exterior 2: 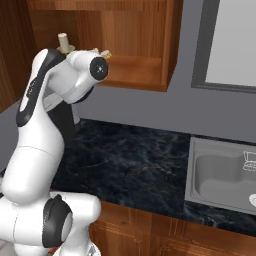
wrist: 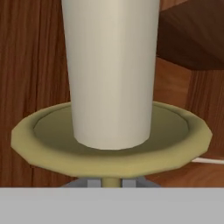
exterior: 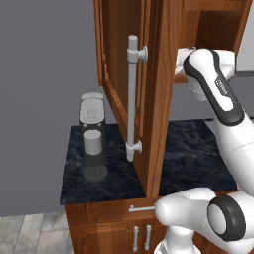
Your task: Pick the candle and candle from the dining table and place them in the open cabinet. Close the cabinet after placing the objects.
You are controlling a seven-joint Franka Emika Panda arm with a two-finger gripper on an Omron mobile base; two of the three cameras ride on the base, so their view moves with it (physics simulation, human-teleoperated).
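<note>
One candle (wrist: 111, 74) is in my grip right now: in the hand view its cream column runs up frame centre from a brass dish (wrist: 109, 146), and the thin stem under the dish drops between my fingertips (wrist: 89, 182) at the bottom edge. Jaws are nearly together, so I read that as clamped on the stem. Risk here: it's a thin stem with a heavy top, so it could swivel or tip in the pinch if I jolt. I can't see the shelf surface under it, so I can't tell if it's set down or in the air.

Left base view: the open cabinet door (exterior: 149, 99) with its long silver handle (exterior: 132, 96) fills the centre, and my arm (exterior: 218, 94) reaches past its right edge into the cabinet (exterior: 218, 25) at upper right. The gripper and candle are hidden behind the door edge and wrist. Risk: the elbow clips the door on the way out. A coffee machine (exterior: 93, 136) sits at left centre on the counter (exterior: 188, 149).

Right base view: at upper left, a cream candle top (exterior 2: 63, 41) pokes above my wrist (exterior 2: 92, 67), at the cabinet's bottom shelf (exterior 2: 135, 67). Whether that's the held one or the other candle, I can't tell. Risk: if the dish lands half off the shelf lip, it drops to the counter on release. A sink (exterior 2: 225, 175) sits at lower right.
</note>
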